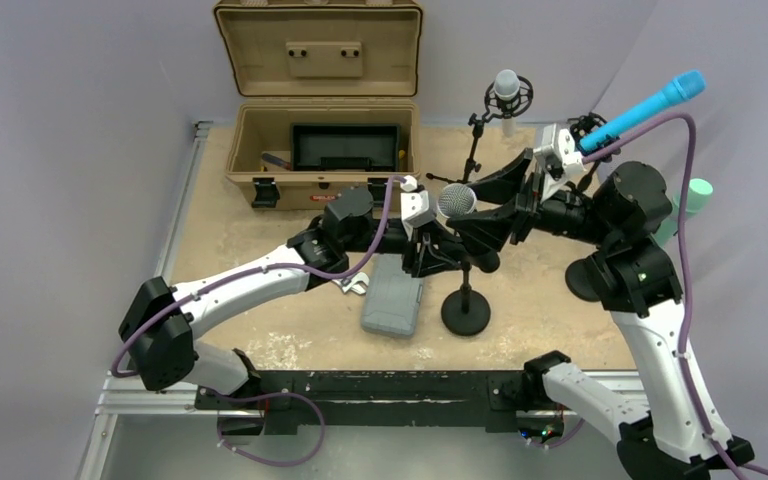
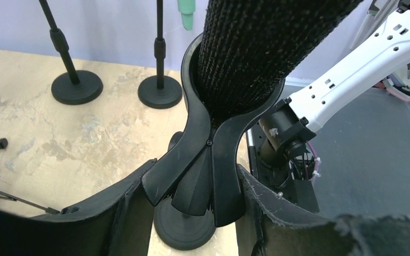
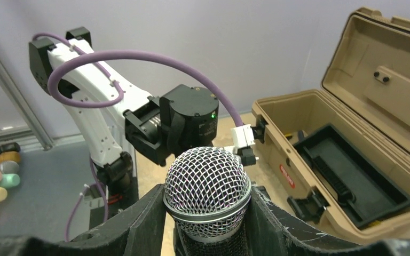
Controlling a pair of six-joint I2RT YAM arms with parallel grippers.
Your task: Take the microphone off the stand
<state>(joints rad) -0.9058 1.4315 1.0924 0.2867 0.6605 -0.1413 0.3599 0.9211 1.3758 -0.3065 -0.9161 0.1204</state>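
The microphone [image 1: 457, 200] has a silver mesh head and a black body and sits in the black clip of a round-based stand [image 1: 465, 312]. My right gripper [image 1: 482, 208] is shut on the microphone; in the right wrist view both fingers press just under the mesh head [image 3: 207, 181]. My left gripper [image 1: 438, 255] is around the stand's clip below it. In the left wrist view the clip [image 2: 213, 154] wraps the microphone's body [image 2: 256, 48], and my fingers [image 2: 112, 213] touch the clip's lower lobes on both sides. The stand's base [image 2: 184, 229] shows beneath.
An open tan toolbox [image 1: 320, 150] stands at the back. A grey case [image 1: 393, 297] lies left of the stand's base. A white microphone on a stand [image 1: 506, 92], a blue microphone [image 1: 645, 108] and a green one [image 1: 695, 195] are at the back right.
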